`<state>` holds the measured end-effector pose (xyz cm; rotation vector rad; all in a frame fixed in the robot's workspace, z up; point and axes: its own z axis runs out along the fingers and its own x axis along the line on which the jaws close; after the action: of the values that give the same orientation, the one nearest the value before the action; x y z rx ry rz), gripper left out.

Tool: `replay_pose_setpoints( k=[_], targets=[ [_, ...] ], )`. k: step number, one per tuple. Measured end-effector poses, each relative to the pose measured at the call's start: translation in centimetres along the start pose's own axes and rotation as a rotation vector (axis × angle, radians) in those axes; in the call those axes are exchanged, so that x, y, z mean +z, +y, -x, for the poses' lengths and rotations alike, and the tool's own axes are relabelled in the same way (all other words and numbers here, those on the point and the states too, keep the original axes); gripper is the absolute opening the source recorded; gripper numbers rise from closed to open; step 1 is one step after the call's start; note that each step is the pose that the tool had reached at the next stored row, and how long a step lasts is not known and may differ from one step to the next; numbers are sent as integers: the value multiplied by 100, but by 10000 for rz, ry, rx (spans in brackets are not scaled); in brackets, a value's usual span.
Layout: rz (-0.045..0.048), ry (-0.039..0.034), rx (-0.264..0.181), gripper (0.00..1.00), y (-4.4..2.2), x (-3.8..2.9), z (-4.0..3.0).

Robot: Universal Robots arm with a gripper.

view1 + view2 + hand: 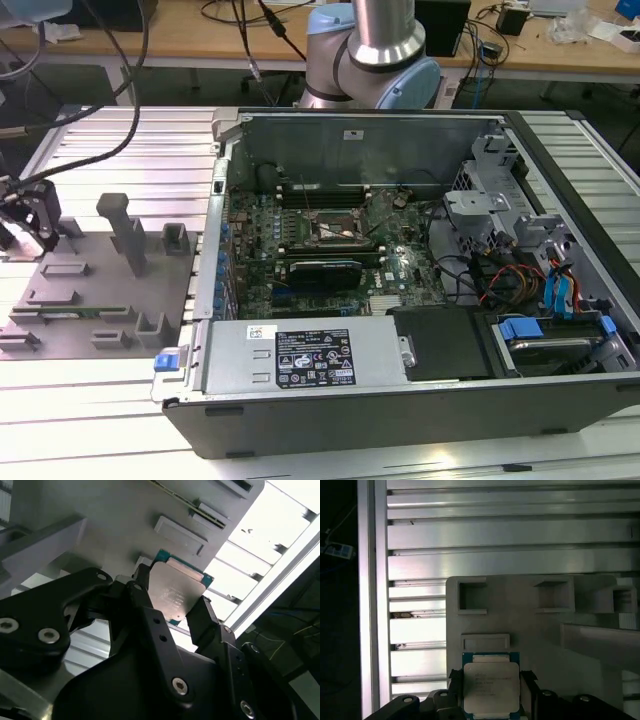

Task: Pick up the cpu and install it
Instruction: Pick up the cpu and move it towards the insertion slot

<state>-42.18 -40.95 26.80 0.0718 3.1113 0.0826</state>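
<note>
The cpu (177,592) is a small square chip with a silvery top and a green rim. In both wrist views it sits between my black fingers, which press on two opposite edges. My gripper (172,600) (491,680) is shut on it, above the grey fixture plate (520,615). In the exterior view my gripper (25,225) hangs at the far left, over the left end of the fixture plate (90,290). The black-framed motherboard socket (335,232) lies open inside the computer case, well to the right of my gripper.
The open computer case (400,400) takes up the exterior view's middle and right, with a power supply along its front, drive bays and cables on the right. Grey posts (125,230) and blocks stand on the fixture plate. Ribbed aluminium table (510,530) surrounds the plate.
</note>
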Motion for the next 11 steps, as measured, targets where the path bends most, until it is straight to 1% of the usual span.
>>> replay_pose_setpoints(
  k=[11],
  targets=[
    [36, 2, 0, 54, 13, -220, 6]
  ],
)
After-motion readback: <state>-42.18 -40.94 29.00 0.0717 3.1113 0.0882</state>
